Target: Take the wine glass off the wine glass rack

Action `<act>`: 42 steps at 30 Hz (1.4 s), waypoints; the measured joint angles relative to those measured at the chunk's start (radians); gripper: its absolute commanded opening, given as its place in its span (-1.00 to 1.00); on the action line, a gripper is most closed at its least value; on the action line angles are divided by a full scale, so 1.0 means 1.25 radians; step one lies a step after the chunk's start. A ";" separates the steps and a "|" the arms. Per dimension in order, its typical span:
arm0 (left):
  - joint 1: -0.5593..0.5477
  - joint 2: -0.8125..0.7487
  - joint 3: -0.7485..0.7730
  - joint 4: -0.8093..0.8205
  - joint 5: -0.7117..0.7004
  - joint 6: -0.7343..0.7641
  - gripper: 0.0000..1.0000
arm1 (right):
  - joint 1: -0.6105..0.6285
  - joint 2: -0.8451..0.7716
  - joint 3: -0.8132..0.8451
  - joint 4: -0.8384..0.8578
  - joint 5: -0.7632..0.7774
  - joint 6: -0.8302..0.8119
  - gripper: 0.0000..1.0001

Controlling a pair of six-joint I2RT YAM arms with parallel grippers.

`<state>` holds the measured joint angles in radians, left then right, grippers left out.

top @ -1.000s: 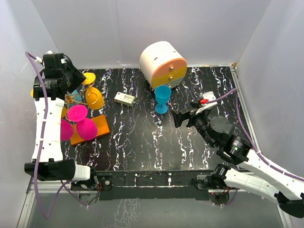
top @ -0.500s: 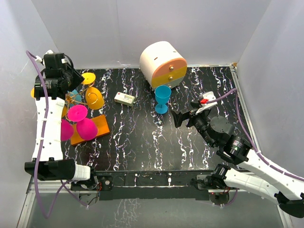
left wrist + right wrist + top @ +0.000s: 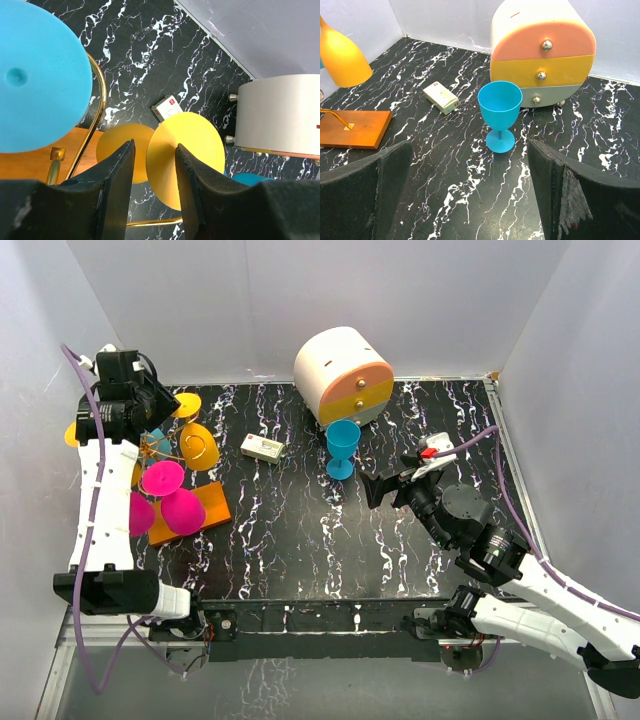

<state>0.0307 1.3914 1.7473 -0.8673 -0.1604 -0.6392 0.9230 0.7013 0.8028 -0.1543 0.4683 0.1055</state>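
Looks like a robot lab test cell to me, not anybody's home: plain white walls (image 3: 300, 290) box in a black marbled table (image 3: 290, 530), and two arms (image 3: 95, 500) are bolted to its near edge with purple cables (image 3: 508, 502) trailing off them. The stuff on it is just props, toy-bright plastic glasses (image 3: 182, 510) and a little drawer cabinet (image 3: 343, 373).

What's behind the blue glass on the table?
The round drawer cabinet. The glass covers part of its grey bottom drawer; anything behind the cabinet is hidden.
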 measured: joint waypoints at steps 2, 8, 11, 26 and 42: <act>0.000 0.007 0.000 0.001 -0.001 0.000 -0.29 | 0.000 0.000 0.000 0.000 0.000 0.000 0.97; 0.000 0.011 0.000 0.013 -0.001 0.003 -0.46 | 0.000 0.000 0.000 0.000 0.000 0.001 0.97; 0.000 0.011 0.000 0.018 -0.001 0.006 -0.55 | 0.000 0.000 0.000 0.000 0.000 0.001 0.97; 0.000 0.009 -0.001 0.042 -0.001 0.012 -0.74 | 0.000 0.016 0.000 0.001 0.000 0.002 0.97; 0.000 -0.070 -0.090 0.116 0.012 -0.045 -1.00 | 0.000 0.022 0.000 0.002 -0.003 0.006 0.97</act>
<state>0.0307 1.3045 1.6344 -0.7219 -0.1452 -0.6952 0.9230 0.7292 0.8028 -0.1520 0.4644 0.1127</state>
